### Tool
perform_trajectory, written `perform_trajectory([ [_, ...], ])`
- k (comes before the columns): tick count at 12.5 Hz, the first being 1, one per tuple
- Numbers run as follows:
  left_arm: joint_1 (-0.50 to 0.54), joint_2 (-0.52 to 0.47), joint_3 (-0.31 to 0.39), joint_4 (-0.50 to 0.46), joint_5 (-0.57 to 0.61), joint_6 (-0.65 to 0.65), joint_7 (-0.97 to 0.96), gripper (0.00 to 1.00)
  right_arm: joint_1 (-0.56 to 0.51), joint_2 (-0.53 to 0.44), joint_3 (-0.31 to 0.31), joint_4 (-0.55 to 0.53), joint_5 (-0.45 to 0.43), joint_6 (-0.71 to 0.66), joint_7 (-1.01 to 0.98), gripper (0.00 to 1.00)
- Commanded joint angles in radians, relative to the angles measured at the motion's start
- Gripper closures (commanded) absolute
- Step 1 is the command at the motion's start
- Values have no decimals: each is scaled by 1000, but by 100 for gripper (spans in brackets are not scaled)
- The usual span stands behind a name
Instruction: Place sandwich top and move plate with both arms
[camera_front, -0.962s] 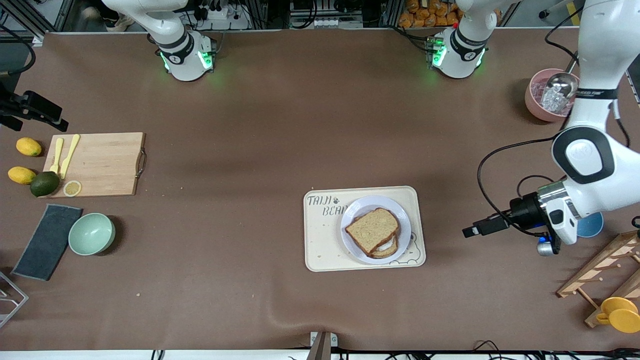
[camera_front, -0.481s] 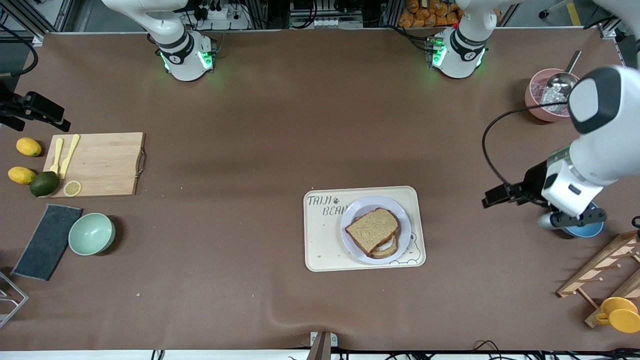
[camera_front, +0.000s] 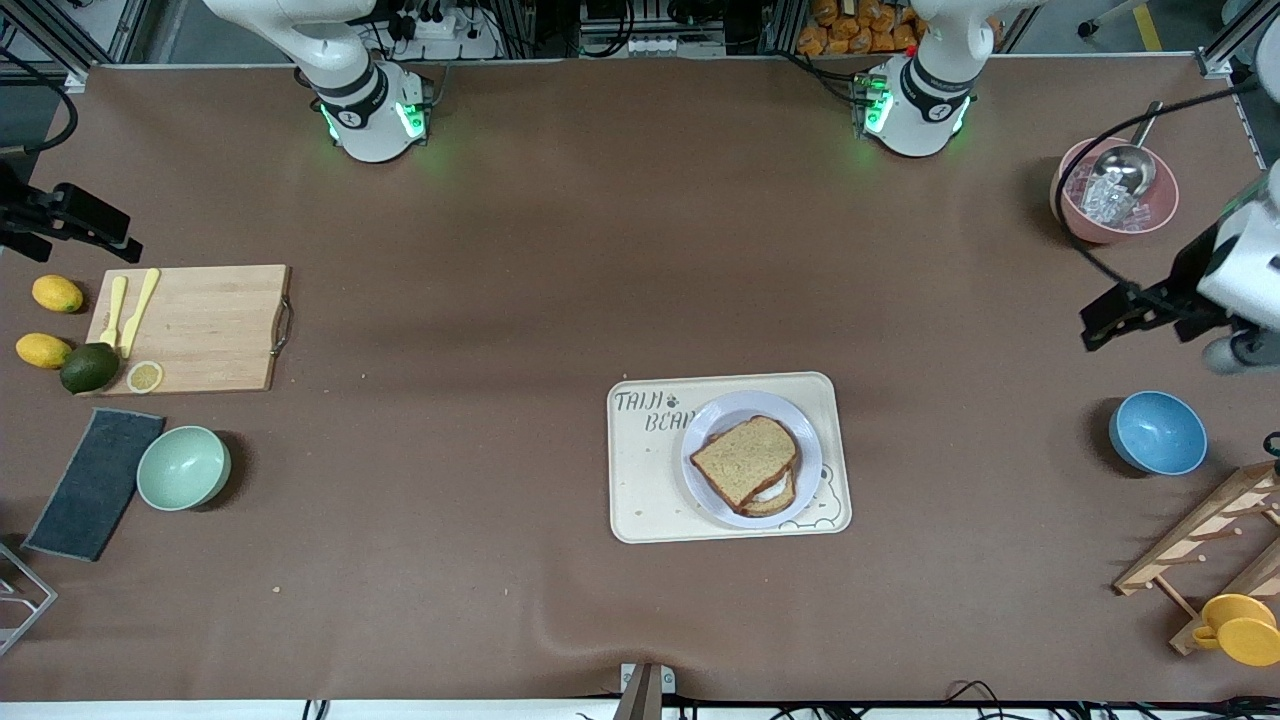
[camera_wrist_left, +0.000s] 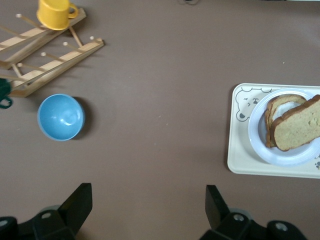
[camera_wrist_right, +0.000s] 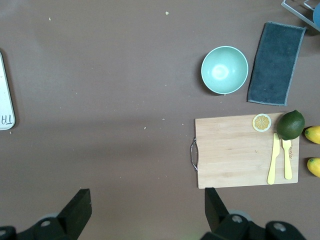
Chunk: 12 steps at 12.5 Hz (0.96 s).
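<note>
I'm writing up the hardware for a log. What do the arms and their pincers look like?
Both arms are white and jointed, on round bases with black bands and green lights: the right arm and the left arm. A black cable loops along the left arm's wrist. The left pincer and the right pincer have black, wedge-shaped fingers on black bodies with small silver screws.

On the tabletop (camera_front: 560, 260) we see a cream tray (camera_front: 640, 480) near the middle. Toward the right arm's end lies a wooden board (camera_front: 205, 330) with two yellow utensils (camera_front: 130, 310) and a lemon slice (camera_front: 145, 376). Beside it are two lemons (camera_front: 50, 320), an avocado (camera_front: 89, 367), a green bowl (camera_front: 183, 467) and a dark cloth (camera_front: 95, 483). Toward the left arm's end stand a pink bowl (camera_front: 1075, 215) with a scoop (camera_front: 1125, 165), a blue bowl (camera_front: 1157, 432), and a wooden rack (camera_front: 1200, 540) with a yellow cup (camera_front: 1240, 627).
</note>
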Motion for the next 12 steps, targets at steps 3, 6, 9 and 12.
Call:
perform_trajectory([
  [3, 3, -72, 0, -9, -16, -24, 12, 0, 11, -13, -3, -9, -19, -6, 16, 0],
  [6, -7, -101, 6, -21, -20, -24, 23, 0, 11, -14, -3, -7, -19, -6, 13, 0],
  [9, -192, -129, 214, -51, -84, -33, 23, 0, 5, -14, -3, -7, -19, -8, 7, 0],
  [12, -324, -151, 360, -84, -92, -33, 41, 0, 7, -14, -3, -7, -18, -14, 8, 0],
])
